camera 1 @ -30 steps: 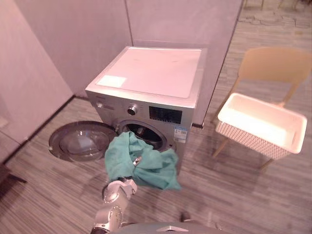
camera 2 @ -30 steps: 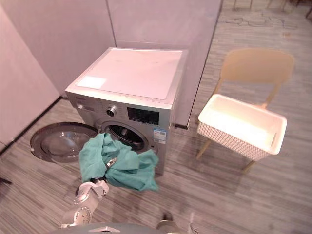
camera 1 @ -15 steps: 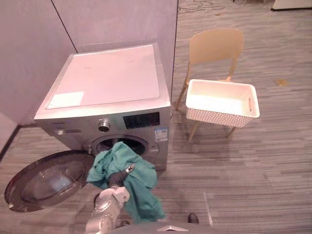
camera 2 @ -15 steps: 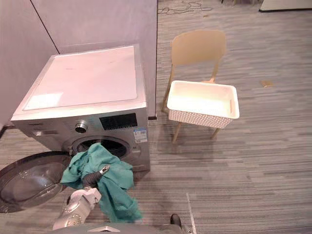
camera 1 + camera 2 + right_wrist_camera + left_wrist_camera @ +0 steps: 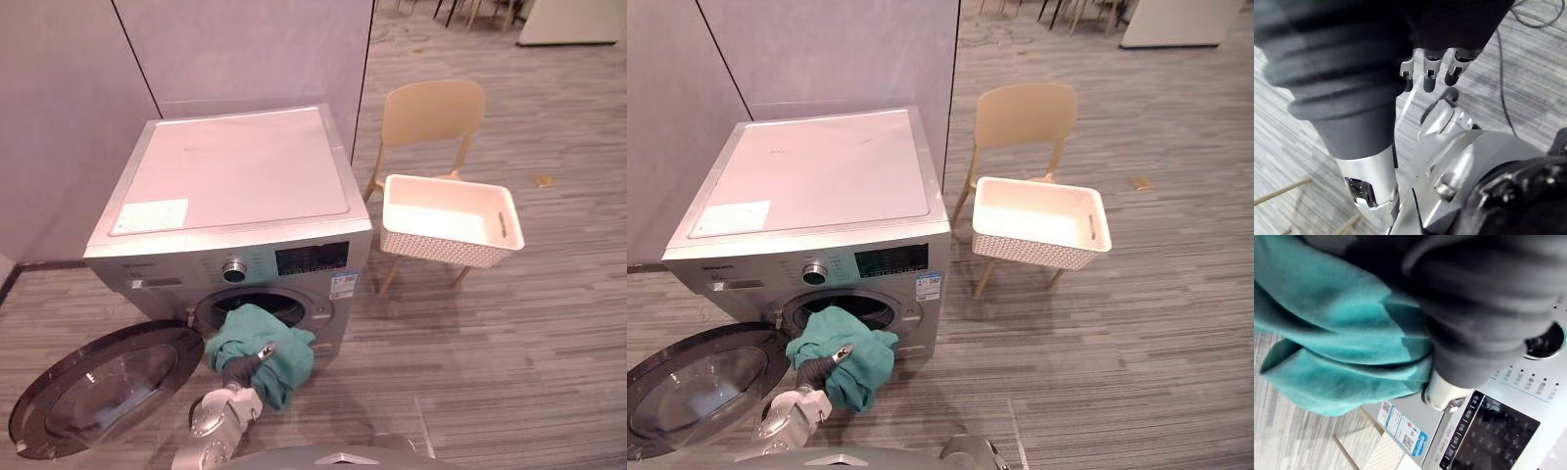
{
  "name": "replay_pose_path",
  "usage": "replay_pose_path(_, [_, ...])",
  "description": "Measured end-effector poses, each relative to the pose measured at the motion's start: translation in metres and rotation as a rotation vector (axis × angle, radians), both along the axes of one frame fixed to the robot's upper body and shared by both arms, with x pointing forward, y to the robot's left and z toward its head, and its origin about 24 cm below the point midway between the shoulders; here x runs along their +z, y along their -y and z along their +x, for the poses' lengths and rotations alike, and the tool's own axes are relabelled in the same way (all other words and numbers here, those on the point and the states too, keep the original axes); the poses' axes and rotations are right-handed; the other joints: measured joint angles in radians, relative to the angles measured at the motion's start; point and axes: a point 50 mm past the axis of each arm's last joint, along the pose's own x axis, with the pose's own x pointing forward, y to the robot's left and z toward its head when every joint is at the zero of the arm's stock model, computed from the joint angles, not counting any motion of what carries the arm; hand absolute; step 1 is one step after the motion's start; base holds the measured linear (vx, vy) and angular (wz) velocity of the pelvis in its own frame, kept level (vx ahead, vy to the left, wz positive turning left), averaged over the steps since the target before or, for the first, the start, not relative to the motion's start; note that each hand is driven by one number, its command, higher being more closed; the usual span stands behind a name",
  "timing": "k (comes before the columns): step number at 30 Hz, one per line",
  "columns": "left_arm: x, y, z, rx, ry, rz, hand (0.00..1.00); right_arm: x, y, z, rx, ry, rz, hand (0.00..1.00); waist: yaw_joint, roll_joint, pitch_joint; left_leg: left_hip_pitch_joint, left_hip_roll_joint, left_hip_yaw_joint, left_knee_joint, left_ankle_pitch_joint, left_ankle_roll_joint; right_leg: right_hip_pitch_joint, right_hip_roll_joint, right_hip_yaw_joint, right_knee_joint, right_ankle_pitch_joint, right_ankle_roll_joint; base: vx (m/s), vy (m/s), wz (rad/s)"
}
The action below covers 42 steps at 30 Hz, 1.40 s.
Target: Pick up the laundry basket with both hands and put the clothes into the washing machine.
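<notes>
1. I see the teal cloth [image 5: 257, 345] bunched at the drum mouth, held in my left hand just outside.
2. Silver front-load washing machine [image 5: 235, 186], its round door [image 5: 98, 387] swung wide open on my left.
3. White laundry basket [image 5: 446, 257], upright on a chair [image 5: 431, 108], right of the machine.

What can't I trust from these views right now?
Left hand: its grip is buried in the teal cloth, eye views and left wrist view alike.
Washing machine drum: dark, and the cloth blocks the opening.
Door: cut by the right eye view's left edge.
</notes>
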Motion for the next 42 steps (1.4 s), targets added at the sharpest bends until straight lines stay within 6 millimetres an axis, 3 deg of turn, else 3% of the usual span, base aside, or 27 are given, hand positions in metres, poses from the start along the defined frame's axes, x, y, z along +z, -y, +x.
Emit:
replay_pose_path(1, [-0.001,-0.001,-0.001,0.001,-0.004,0.003,1.00,-0.001,-0.002,-0.001,-0.005,-0.001,0.006,0.00,-0.002,-0.007,0.004,0.002,0.006,-0.003,0.003,-0.006,0.010,-0.008,0.009,0.007,0.011,-0.039,0.013,-0.03,-0.023,-0.04])
replay_pose_path(2, [-0.001,-0.005,-0.001,0.019,-0.004,0.009,1.00,-0.001,-0.004,-0.002,-0.005,-0.003,0.012,0.00,-0.001,-0.018,0.012,-0.011,0.028,-0.008,0.026,-0.025,-0.003,-0.029,0.077,0.063,0.039,-0.161,0.047,-0.02,-0.075,0.04])
replay_pose_path(3, [0.000,-0.007,0.001,0.024,0.005,0.011,1.00,-0.001,-0.006,0.002,0.009,0.008,0.014,0.00,0.001,-0.019,0.034,-0.025,0.050,-0.018,0.052,-0.034,-0.015,-0.043,0.151,0.099,0.043,-0.229,0.069,-0.01,-0.102,0.11])
replay_pose_path(4, [0.001,-0.006,0.002,0.024,0.010,0.011,1.00,-0.001,-0.007,0.006,0.018,0.017,0.016,0.00,0.000,-0.035,0.052,-0.034,0.050,-0.027,0.064,-0.038,-0.022,-0.042,0.180,0.104,0.025,-0.243,0.073,-0.01,-0.136,0.39])
replay_pose_path(5, [0.004,-0.007,0.004,0.023,0.027,0.014,1.00,-0.001,-0.013,0.006,0.040,0.022,0.025,0.00,0.001,-0.090,0.086,-0.066,0.026,-0.050,0.122,-0.059,-0.034,-0.030,0.192,0.091,-0.023,-0.234,0.023,-0.01,-0.253,0.46])
replay_pose_path(6, [0.006,-0.003,0.009,0.031,0.040,0.001,1.00,0.000,-0.012,0.008,0.064,0.031,0.017,0.00,0.013,-0.131,0.132,-0.119,0.015,-0.066,0.242,-0.106,-0.046,-0.024,0.174,0.051,-0.025,-0.296,-0.006,-0.02,-0.248,0.36])
replay_pose_path(7, [0.008,0.001,0.012,0.032,0.046,-0.010,1.00,0.002,-0.008,0.017,0.073,0.056,0.005,0.00,0.021,-0.113,0.162,-0.159,0.040,-0.075,0.312,-0.129,-0.051,-0.034,0.192,0.043,-0.009,-0.296,-0.007,-0.03,-0.202,0.25])
replay_pose_path(8, [0.016,0.011,0.020,0.019,0.084,-0.035,1.00,0.008,0.000,0.032,0.083,0.117,-0.029,0.00,0.026,-0.077,0.218,-0.231,0.075,-0.094,0.412,-0.163,-0.059,-0.061,0.214,0.018,0.020,-0.308,-0.016,-0.07,-0.087,0.22])
replay_pose_path(10, [0.028,0.018,0.034,0.021,0.144,-0.060,1.00,0.017,0.005,0.059,0.126,0.200,-0.064,0.00,0.027,-0.059,0.286,-0.302,0.102,-0.114,0.493,-0.181,-0.066,-0.117,0.221,-0.012,0.083,-0.315,-0.017,-0.08,-0.087,0.26])
replay_pose_path(12, [0.041,0.010,0.049,0.063,0.205,-0.054,1.00,0.027,0.003,0.083,0.163,0.291,-0.082,0.00,0.042,-0.076,0.357,-0.333,0.135,-0.088,0.551,-0.196,-0.081,-0.159,0.231,-0.021,0.147,-0.316,-0.017,-0.12,-0.062,-0.09])
replay_pose_path(14, [0.044,0.002,0.055,0.120,0.222,-0.048,1.00,0.031,0.003,0.089,0.160,0.332,-0.088,0.00,0.047,-0.082,0.361,-0.402,0.164,-0.090,0.628,-0.227,-0.078,-0.205,0.244,-0.029,0.185,-0.325,-0.018,-0.18,-0.025,-0.22])
replay_pose_path(15, [0.047,-0.005,0.061,0.161,0.236,-0.039,1.00,0.031,0.004,0.089,0.144,0.347,-0.082,0.00,0.046,-0.090,0.371,-0.452,0.175,-0.104,0.696,-0.260,-0.080,-0.235,0.245,-0.037,0.212,-0.355,-0.035,-0.23,0.005,-0.07])
replay_pose_path(17, [0.053,-0.016,0.075,0.222,0.255,-0.023,1.00,0.031,0.003,0.087,0.120,0.349,-0.065,0.00,0.047,-0.092,0.411,-0.524,0.193,-0.131,0.778,-0.293,-0.082,-0.275,0.245,-0.055,0.256,-0.367,-0.021,-0.20,0.047,0.08])
replay_pose_path(20, [0.062,-0.034,0.091,0.327,0.277,0.003,1.00,0.030,-0.002,0.083,0.127,0.350,-0.054,0.00,0.050,-0.102,0.426,-0.617,0.215,-0.132,0.828,-0.294,-0.078,-0.343,0.239,-0.073,0.267,-0.354,-0.007,-0.15,0.072,0.03])
replay_pose_path(23, [0.075,-0.052,0.107,0.428,0.312,0.024,1.00,0.031,-0.003,0.084,0.131,0.354,-0.054,0.00,0.050,-0.110,0.433,-0.671,0.243,-0.110,0.853,-0.281,-0.065,-0.391,0.230,-0.083,0.280,-0.342,-0.017,-0.07,0.047,-0.01])
replay_pose_path(29, [0.132,-0.093,0.144,0.636,0.513,0.020,1.00,0.039,-0.001,0.100,0.110,0.407,-0.077,0.00,0.045,-0.132,0.445,-0.780,0.267,-0.114,0.903,-0.277,-0.057,-0.488,0.235,-0.087,0.300,-0.324,-0.032,-0.01,0.032,-0.10])
replay_pose_path(33, [0.169,-0.100,0.168,0.672,0.621,0.008,1.00,0.044,-0.001,0.115,0.105,0.455,-0.081,0.00,0.032,-0.143,0.451,-0.819,0.272,-0.120,0.924,-0.283,-0.054,-0.524,0.234,-0.089,0.318,-0.324,-0.031,0.00,0.007,-0.02])
replay_pose_path(39, [0.214,-0.102,0.189,0.686,0.737,-0.071,1.00,0.049,0.000,0.125,0.101,0.488,-0.089,0.00,0.006,-0.154,0.454,-0.884,0.274,-0.141,0.942,-0.284,-0.055,-0.574,0.234,-0.102,0.330,-0.324,-0.032,0.00,0.000,0.00])
replay_pose_path(42, [0.254,-0.103,0.203,0.673,0.837,-0.107,1.00,0.051,0.000,0.128,0.108,0.503,-0.093,0.00,-0.007,-0.176,0.458,-0.928,0.278,-0.144,0.961,-0.284,-0.055,-0.625,0.233,-0.102,0.360,-0.324,-0.032,-0.02,-0.018,-0.09])
